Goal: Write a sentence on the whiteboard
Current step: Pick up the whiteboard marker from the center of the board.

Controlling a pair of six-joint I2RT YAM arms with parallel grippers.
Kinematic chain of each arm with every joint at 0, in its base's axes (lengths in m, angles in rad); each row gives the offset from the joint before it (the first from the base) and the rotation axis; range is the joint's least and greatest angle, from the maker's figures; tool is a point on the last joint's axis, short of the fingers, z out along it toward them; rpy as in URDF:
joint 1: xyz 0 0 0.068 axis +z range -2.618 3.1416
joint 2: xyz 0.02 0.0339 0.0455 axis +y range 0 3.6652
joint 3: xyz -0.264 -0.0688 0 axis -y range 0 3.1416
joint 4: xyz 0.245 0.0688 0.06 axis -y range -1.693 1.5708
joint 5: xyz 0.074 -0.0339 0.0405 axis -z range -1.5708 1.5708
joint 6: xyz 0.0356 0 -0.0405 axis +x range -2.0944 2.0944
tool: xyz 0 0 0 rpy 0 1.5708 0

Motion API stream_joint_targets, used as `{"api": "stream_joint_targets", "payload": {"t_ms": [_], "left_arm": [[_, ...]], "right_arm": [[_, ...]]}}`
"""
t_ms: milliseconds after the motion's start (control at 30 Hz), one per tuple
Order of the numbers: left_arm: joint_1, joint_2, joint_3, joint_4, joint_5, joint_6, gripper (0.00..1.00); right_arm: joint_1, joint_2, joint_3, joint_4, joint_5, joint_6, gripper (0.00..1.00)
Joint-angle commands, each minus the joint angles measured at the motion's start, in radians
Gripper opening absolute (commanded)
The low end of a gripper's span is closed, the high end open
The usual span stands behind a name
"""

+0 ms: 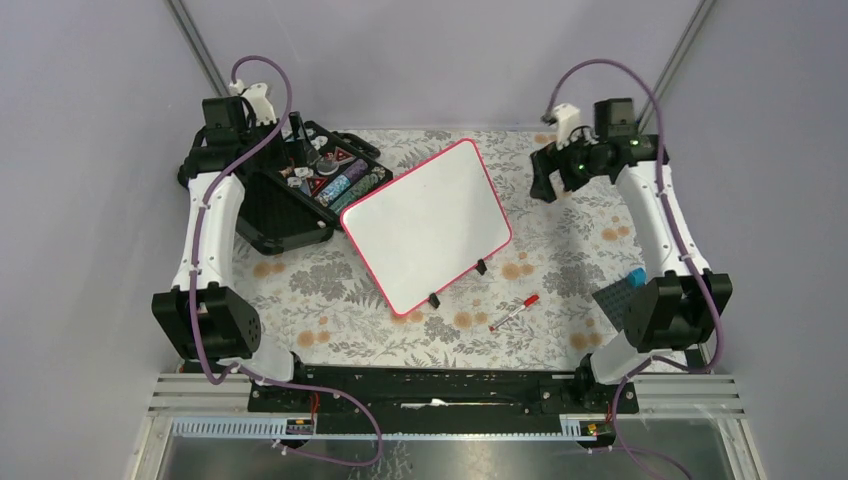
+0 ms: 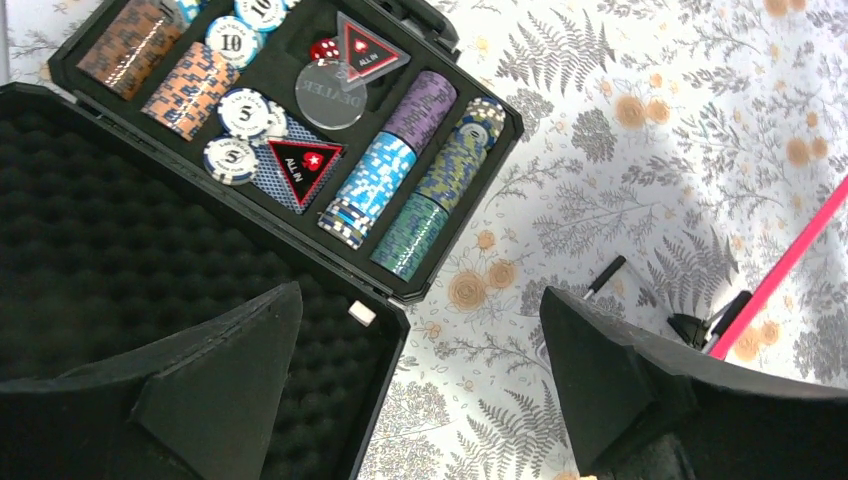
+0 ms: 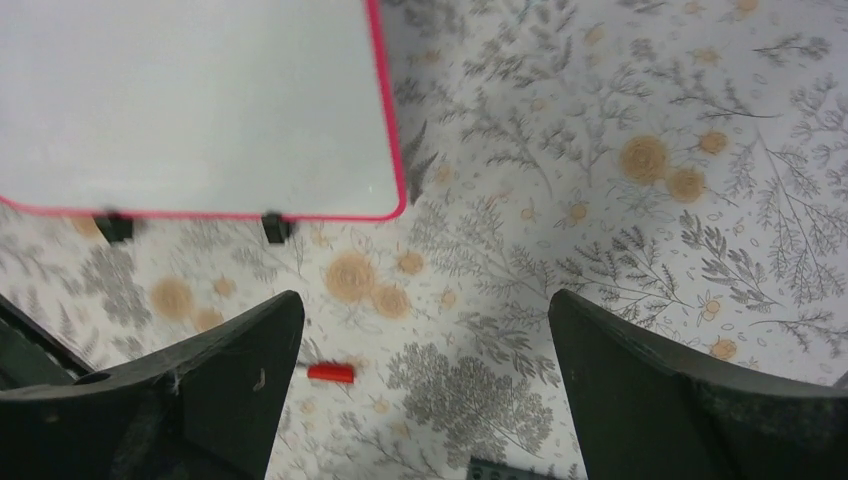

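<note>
The whiteboard (image 1: 428, 225), white with a red-pink rim and two black clip feet, lies tilted in the middle of the flowered table; its surface is blank. It also shows in the right wrist view (image 3: 190, 100), and its rim shows in the left wrist view (image 2: 780, 270). A red-capped marker (image 1: 514, 313) lies on the table in front of the board's near right corner; its red cap shows in the right wrist view (image 3: 331, 373). My left gripper (image 2: 420, 350) is open and empty above the edge of the black case. My right gripper (image 3: 425, 345) is open and empty, high over the table right of the board.
An open black case (image 1: 300, 190) with poker chips and foam lid (image 2: 130, 260) sits at the back left, near the board's left corner. A dark grey pad with a blue piece (image 1: 622, 288) lies at the right edge beside the right arm.
</note>
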Motion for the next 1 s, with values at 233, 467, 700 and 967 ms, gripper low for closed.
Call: {"api": "stream_joint_targets", "payload": {"t_ms": [233, 467, 700, 967], "left_arm": [[-0.036, -0.001, 0.074, -0.065, 0.169, 0.078, 0.99], [-0.036, -0.026, 0.081, -0.078, 0.207, 0.067, 0.99], [-0.036, -0.031, 0.058, -0.078, 0.235, 0.061, 0.99], [-0.036, -0.029, 0.048, -0.078, 0.233, 0.061, 0.99]], "right_arm": [[0.487, -0.206, -0.403, -0.090, 0.398, -0.393, 0.99], [0.746, -0.202, -0.572, -0.097, 0.629, -0.454, 0.99], [0.843, -0.151, -0.644, -0.066, 0.714, -0.460, 0.84], [0.941, -0.170, -0.764, 0.029, 0.715, -0.444, 0.76]]}}
